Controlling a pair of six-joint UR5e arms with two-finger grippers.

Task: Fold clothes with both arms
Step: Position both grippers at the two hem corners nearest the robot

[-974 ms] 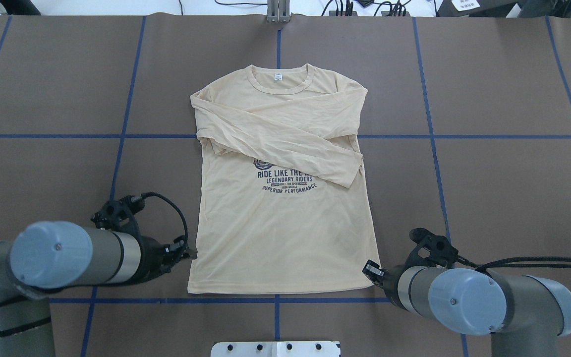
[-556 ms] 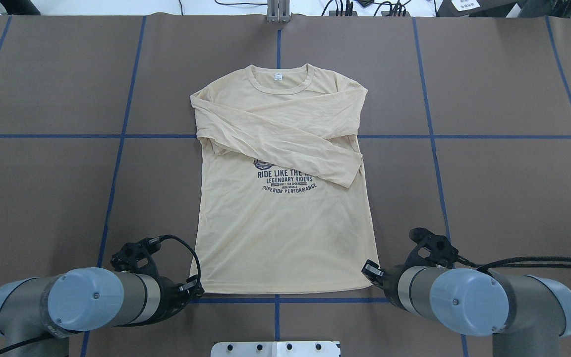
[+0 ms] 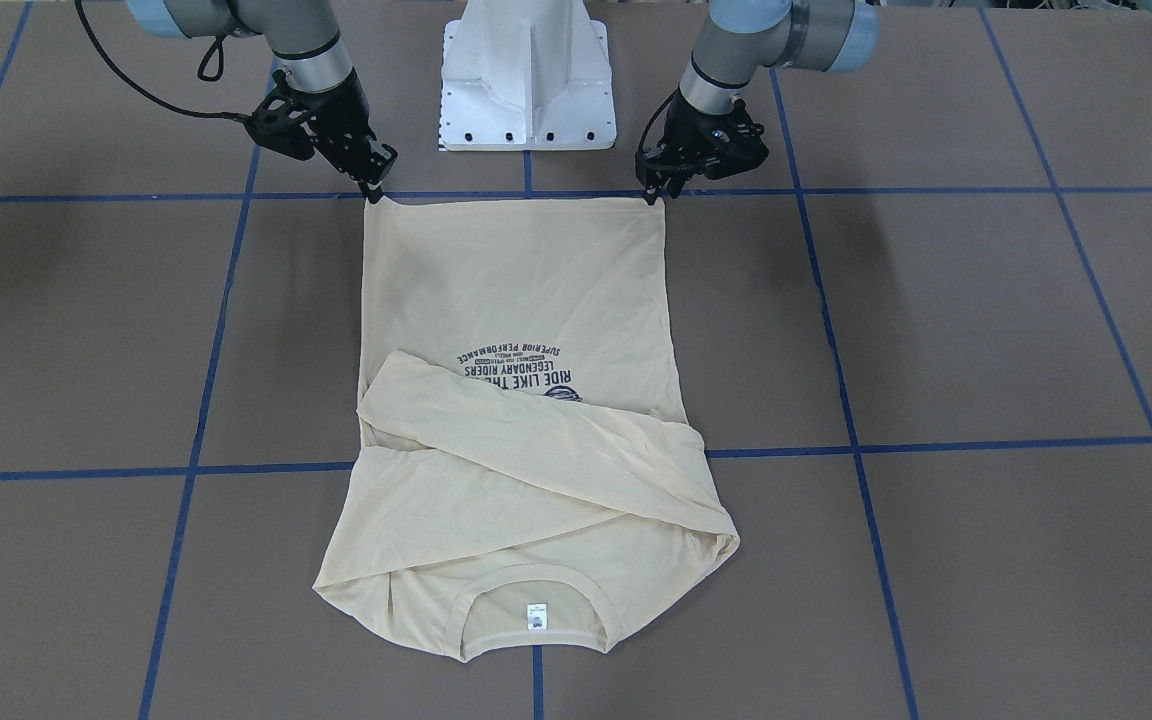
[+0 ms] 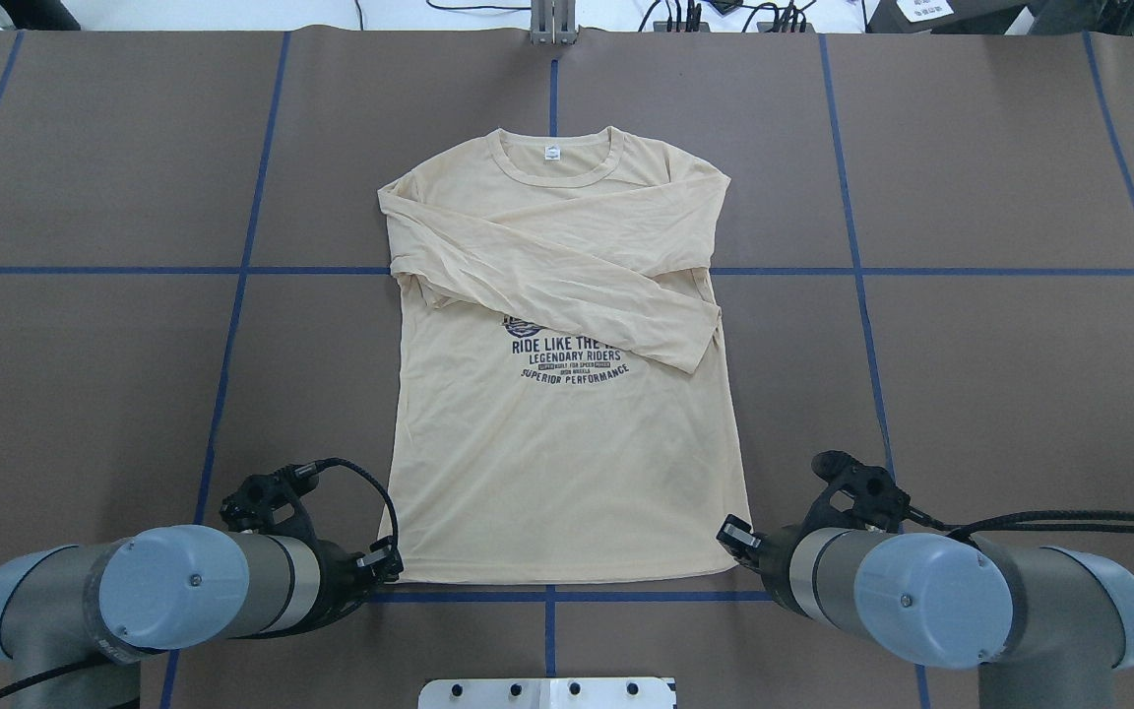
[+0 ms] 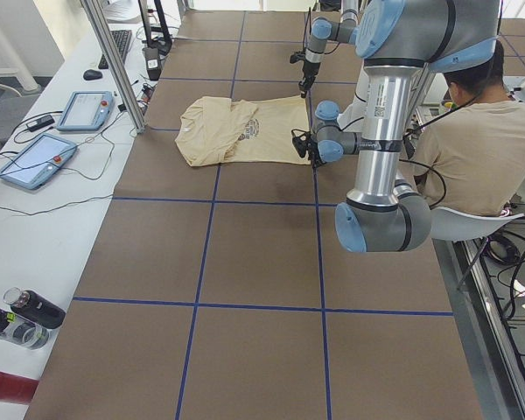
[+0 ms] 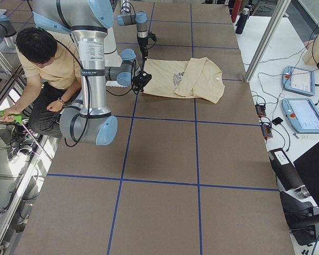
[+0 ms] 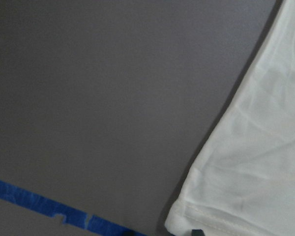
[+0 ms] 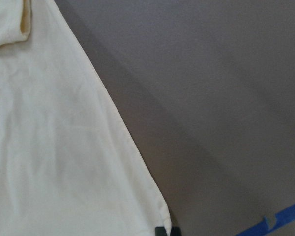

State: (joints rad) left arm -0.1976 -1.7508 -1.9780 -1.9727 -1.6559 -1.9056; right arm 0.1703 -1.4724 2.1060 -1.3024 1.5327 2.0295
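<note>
The pale cream-yellow shirt (image 4: 567, 443) lies flat, front up, collar far from the robot, both sleeves folded across the chest over the navy print (image 4: 567, 356). It also shows in the front-facing view (image 3: 516, 290). My left gripper (image 4: 392, 563) (image 3: 650, 193) is at the hem's left corner; one fingertip (image 7: 196, 231) rests on the hem edge, and it is partly open. My right gripper (image 4: 729, 537) (image 3: 374, 190) is at the hem's right corner, its fingertips (image 8: 160, 230) close together on the cloth, which is drawn to a small point there.
The white pedestal base (image 3: 526, 80) stands just behind the hem. Blue tape lines (image 4: 232, 271) grid the brown table cover. A seated person (image 5: 459, 149) is behind the robot. Control tablets (image 5: 87, 109) and bottles (image 5: 26, 315) sit along the table's far side.
My left arm has swung back toward the robot and in, bringing its gripper from beside the shirt's side edge to the hem's left corner. The right arm and the shirt have not moved.
</note>
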